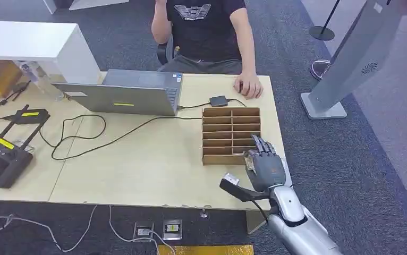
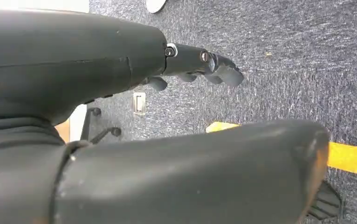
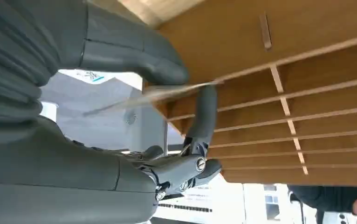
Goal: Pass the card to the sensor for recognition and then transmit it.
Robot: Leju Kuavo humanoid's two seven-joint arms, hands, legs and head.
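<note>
A wooden card rack (image 1: 228, 133) with several slots lies on the table's right side. My right hand (image 1: 265, 166) is at the rack's near right corner, fingers over the nearest slots. In the right wrist view a thin pale card (image 3: 167, 92), seen edge-on, is pinched between the thumb (image 3: 134, 53) and a finger just in front of the rack's dividers (image 3: 284, 102). A grey slanted terminal (image 1: 358, 58) with a round emblem stands on the floor to the right of the table. My left hand (image 2: 204, 67) hangs over the carpet, holding nothing, fingers loosely apart.
A person sits behind the table with one hand (image 1: 250, 86) resting on its far right corner. A laptop (image 1: 132, 93), a small black box (image 1: 218, 100) with cables, and a black controller (image 1: 2, 156) lie on the table. A stanchion base (image 1: 321, 33) stands on the carpet.
</note>
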